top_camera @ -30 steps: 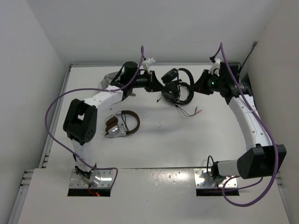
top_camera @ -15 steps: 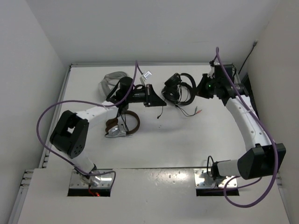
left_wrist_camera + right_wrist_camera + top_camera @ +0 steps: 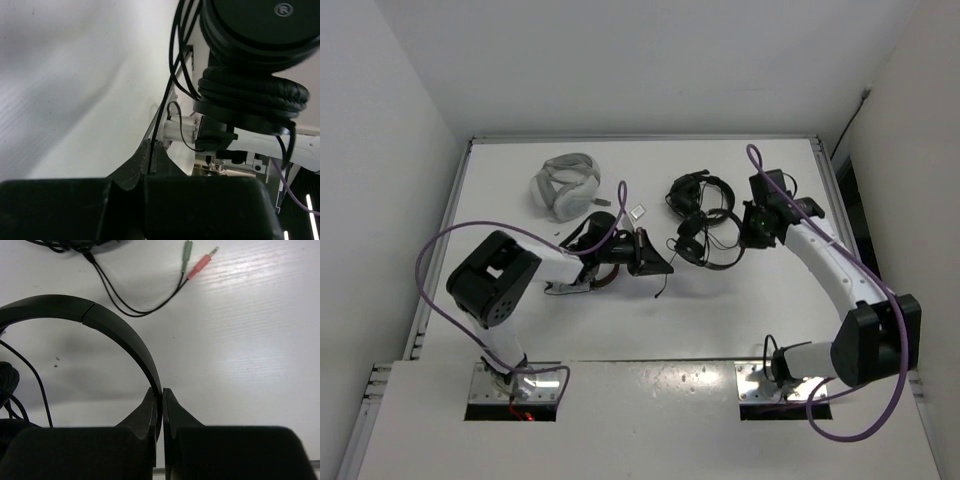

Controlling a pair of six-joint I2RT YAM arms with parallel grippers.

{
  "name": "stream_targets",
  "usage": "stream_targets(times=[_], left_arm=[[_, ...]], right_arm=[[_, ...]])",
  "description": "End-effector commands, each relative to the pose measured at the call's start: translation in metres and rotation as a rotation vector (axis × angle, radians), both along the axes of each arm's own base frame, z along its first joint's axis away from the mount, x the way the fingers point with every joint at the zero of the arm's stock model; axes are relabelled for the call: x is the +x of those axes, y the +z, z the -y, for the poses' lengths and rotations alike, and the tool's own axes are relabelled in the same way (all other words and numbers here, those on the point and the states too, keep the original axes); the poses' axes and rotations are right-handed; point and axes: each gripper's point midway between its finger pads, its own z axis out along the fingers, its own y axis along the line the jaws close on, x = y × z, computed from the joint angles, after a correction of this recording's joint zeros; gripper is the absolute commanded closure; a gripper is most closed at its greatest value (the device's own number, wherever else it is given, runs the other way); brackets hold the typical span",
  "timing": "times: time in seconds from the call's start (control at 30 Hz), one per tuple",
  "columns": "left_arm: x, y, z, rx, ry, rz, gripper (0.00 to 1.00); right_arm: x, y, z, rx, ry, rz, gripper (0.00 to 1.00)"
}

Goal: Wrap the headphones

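Black thin cable (image 3: 162, 107) of the slim black on-ear headphones (image 3: 698, 240) is pinched between the closed fingers of the left gripper (image 3: 151, 147). From this gripper it runs straight forward to the two round padded ear cups (image 3: 250, 92), which hang just ahead of it and to its right. The right gripper (image 3: 161, 392) is also shut, clamped on the thin black headband (image 3: 115, 322), which arches up and to the left from its fingertips, above the white table (image 3: 260, 350). So the headphones are held between both grippers.

I judge the wrapping as well along. Several strands lie loosely beside the ear cups, but no tidy coil is visible, and the stretch to the left gripper remains to be wound. How many turns are done, I cannot tell.

Beyond the right gripper lie the green and red plugs (image 3: 200, 260) of the bulkier black headphones (image 3: 698, 188).
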Motion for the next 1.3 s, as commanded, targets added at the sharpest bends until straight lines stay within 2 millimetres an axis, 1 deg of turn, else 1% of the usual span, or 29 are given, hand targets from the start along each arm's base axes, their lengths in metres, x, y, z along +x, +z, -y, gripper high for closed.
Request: stream_targets(times=[0.0,0.03,0.1,0.17,0.23,0.27,0.33,0.37,0.4,0.43,0.47,0.53,0.57,0.6,0.63,0.67,0.7,0.73,0.77,0.8,0.9,0.93,0.97,1.07,1.1,1.17,1.2,1.23,1.27], left_arm=[[-0.016,-0.014,0.013,-0.004,-0.026,-0.071,1.00],[-0.019,-0.026,0.019,0.020,-0.034,-0.096,1.00],[-0.025,-0.036,0.025,0.035,-0.051,-0.124,1.00],[-0.033,-0.044,0.033,0.049,-0.067,-0.147,1.00],[-0.036,-0.054,0.036,0.062,-0.048,-0.202,1.00],[-0.041,-0.053,0.042,0.051,-0.061,-0.209,1.00],[-0.046,-0.065,0.046,0.074,-0.050,-0.247,1.00],[-0.045,-0.065,0.046,0.075,-0.036,-0.256,1.00],[-0.049,-0.068,0.050,0.077,-0.035,-0.277,1.00],[-0.055,-0.068,0.053,0.077,-0.046,-0.288,0.99],[-0.056,-0.072,0.056,0.079,-0.039,-0.299,0.99],[-0.064,-0.072,0.065,0.076,-0.048,-0.322,0.96],[-0.063,-0.068,0.073,0.061,-0.057,-0.315,0.91],[-0.064,-0.071,0.077,0.066,-0.055,-0.313,0.88],[-0.071,-0.070,0.080,0.066,-0.063,-0.338,0.84],[-0.071,-0.069,0.085,0.058,-0.059,-0.334,0.79],[-0.073,-0.069,0.091,0.058,-0.064,-0.327,0.68],[-0.073,-0.069,0.091,0.057,-0.061,-0.337,0.64],[-0.078,-0.070,0.094,0.061,-0.066,-0.335,0.62],[-0.079,-0.071,0.098,0.062,-0.063,-0.342,0.58],[-0.082,-0.075,0.098,0.081,-0.060,-0.352,0.53],[-0.083,-0.078,0.097,0.092,-0.058,-0.360,0.53],[-0.083,-0.076,0.097,0.095,-0.058,-0.362,0.52],[-0.086,-0.083,0.088,0.144,-0.040,-0.355,0.52],[-0.080,-0.072,0.086,0.130,-0.035,-0.331,0.52],[-0.076,-0.077,0.071,0.174,-0.017,-0.306,0.52],[-0.075,-0.073,0.070,0.178,-0.015,-0.281,0.52],[-0.074,-0.070,0.062,0.196,-0.009,-0.275,0.52],[-0.073,-0.070,0.055,0.203,-0.022,-0.248,0.52]], right_arm=[[0.011,0.009,0.018,-0.084,-0.081,0.085,1.00],[0.006,0.004,0.017,-0.095,-0.083,0.066,1.00],[0.004,0.000,0.021,-0.109,-0.102,0.060,1.00],[-0.003,-0.013,0.025,-0.136,-0.114,0.006,1.00],[-0.008,-0.023,0.034,-0.144,-0.145,-0.039,1.00],[-0.009,-0.026,0.032,-0.133,-0.151,-0.050,1.00],[-0.011,-0.034,0.031,-0.132,-0.171,-0.083,1.00],[-0.014,-0.039,0.029,-0.115,-0.184,-0.102,1.00],[-0.014,-0.042,0.026,-0.101,-0.191,-0.115,1.00],[-0.015,-0.048,0.024,-0.094,-0.196,-0.136,1.00],[-0.017,-0.051,0.024,-0.091,-0.215,-0.153,1.00],[-0.018,-0.059,0.024,-0.092,-0.231,-0.180,1.00],[-0.019,-0.061,0.022,-0.082,-0.239,-0.191,1.00],[-0.020,-0.064,0.018,-0.082,-0.227,-0.189,1.00],[-0.020,-0.067,0.020,-0.096,-0.230,-0.197,1.00],[-0.021,-0.069,0.020,-0.111,-0.225,-0.203,1.00],[-0.021,-0.071,0.020,-0.111,-0.225,-0.203,1.00],[-0.022,-0.076,0.022,-0.138,-0.224,-0.203,1.00],[-0.022,-0.076,0.022,-0.138,-0.224,-0.203,1.00],[-0.024,-0.081,0.024,-0.150,-0.227,-0.212,1.00],[-0.025,-0.086,0.026,-0.174,-0.217,-0.200,1.00],[-0.024,-0.085,0.030,-0.198,-0.217,-0.194,1.00],[-0.025,-0.088,0.028,-0.199,-0.208,-0.193,1.00],[-0.030,-0.093,0.033,-0.221,-0.214,-0.198,1.00],[-0.029,-0.093,0.038,-0.232,-0.220,-0.198,1.00],[-0.034,-0.098,0.040,-0.244,-0.222,-0.207,1.00],[-0.034,-0.098,0.044,-0.247,-0.224,-0.209,1.00],[-0.037,-0.100,0.047,-0.250,-0.232,-0.221,1.00],[-0.040,-0.104,0.044,-0.235,-0.217,-0.231,1.00]])
